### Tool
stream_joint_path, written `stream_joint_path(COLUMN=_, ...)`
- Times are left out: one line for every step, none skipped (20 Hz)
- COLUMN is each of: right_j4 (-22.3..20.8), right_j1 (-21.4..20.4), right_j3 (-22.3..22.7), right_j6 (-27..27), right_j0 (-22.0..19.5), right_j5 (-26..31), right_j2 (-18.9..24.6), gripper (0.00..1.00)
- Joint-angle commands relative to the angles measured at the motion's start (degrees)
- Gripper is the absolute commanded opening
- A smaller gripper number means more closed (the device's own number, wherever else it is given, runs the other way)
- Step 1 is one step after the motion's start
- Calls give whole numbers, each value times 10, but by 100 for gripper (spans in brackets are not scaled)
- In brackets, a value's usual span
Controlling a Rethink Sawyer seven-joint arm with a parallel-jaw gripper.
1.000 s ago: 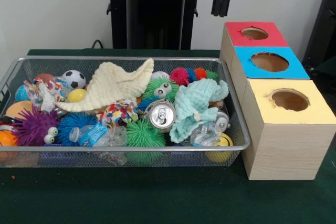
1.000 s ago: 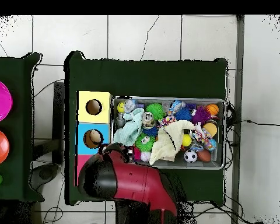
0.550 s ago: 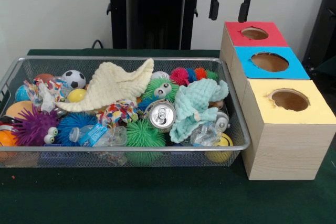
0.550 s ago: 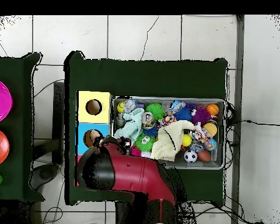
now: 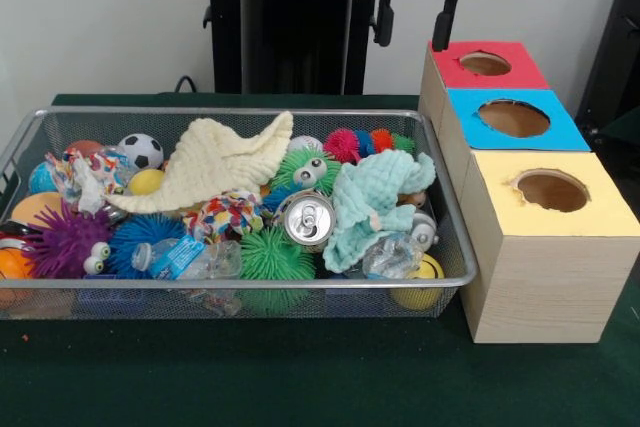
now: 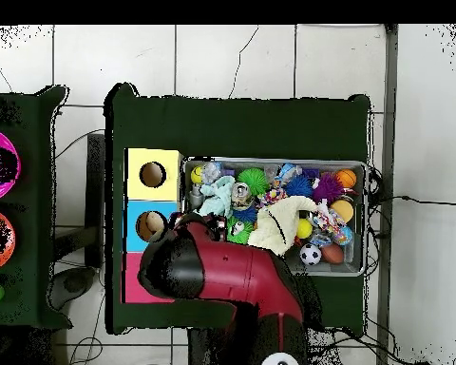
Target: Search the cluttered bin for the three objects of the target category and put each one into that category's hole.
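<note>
Gripper [image 5: 411, 22] hangs high above the far right end of the wire bin [image 5: 250, 288], fingers [image 5: 384, 19] spread apart with nothing between them. It sits just left of the red-topped box [image 5: 486, 65], over the gap between bin and boxes. From overhead, the red arm [image 6: 227, 280] covers the near-left corner of the bin and most of the red box.

Three boxes in a row beside the bin on the green counter [image 5: 300, 377]: red at the back, blue-topped box [image 5: 513, 119] in the middle, yellow-topped box [image 5: 552, 192] nearest. Each has a round hole in its top.

Bin is crowded. Cream cloth [image 5: 215, 161] draped across the middle, pale green cloth [image 5: 372, 202] toward the right. Silver can [image 5: 306, 218] lies with its top facing out, between them. Crushed plastic bottle [image 5: 185, 259] at the front, a second clear bottle [image 5: 392, 255] under the green cloth. Spiky balls in green, blue, purple [image 5: 66, 243]. Small soccer ball [image 5: 141, 151] at the back left. Yellow ball [image 5: 426, 282] in the front right corner.

Which category is the target, I cannot tell.
</note>
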Motion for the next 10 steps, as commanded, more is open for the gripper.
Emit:
stream_joint_path(right_j4=-35, right_j1=44, right_j3=-46, right_j6=-26, right_j0=-36, right_j5=63, right_j2=65, gripper=100)
stream_joint_path(right_j4=-39, right_j1=50, right_j3=-53, right_j6=-28, right_j0=-40, right_j5=62, right_j2=68, gripper=100)
stream_joint_path(right_j4=-42, right_j1=56, right_j3=-56, right_j6=-32, right_j0=-47, right_j5=59, right_j2=74, gripper=100)
stream_joint_path(right_j4=-44, right_j1=62, right_j3=-57, right_j6=-35, right_j0=-54, right_j5=53, right_j2=81, gripper=100)
stream_joint_path(right_j4=-47, right_j1=68, right_j3=-57, right_j6=-36, right_j0=-60, right_j5=45, right_j2=87, gripper=100)
stream_joint_path(right_j4=-51, right_j1=75, right_j3=-56, right_j6=-36, right_j0=-67, right_j5=37, right_j2=94, gripper=100)
stream_joint_path(right_j4=-55, right_j1=82, right_j3=-58, right_j6=-35, right_j0=-70, right_j5=29, right_j2=97, gripper=100)
stream_joint_path(right_j4=-58, right_j1=90, right_j3=-59, right_j6=-33, right_j0=-73, right_j5=21, right_j2=100, gripper=100)
stream_joint_path(right_j4=-62, right_j1=101, right_j3=-65, right_j6=-29, right_j0=-73, right_j5=19, right_j2=102, gripper=100)
stream_joint_path(right_j4=-65, right_j1=111, right_j3=-71, right_j6=-26, right_j0=-73, right_j5=16, right_j2=103, gripper=100)
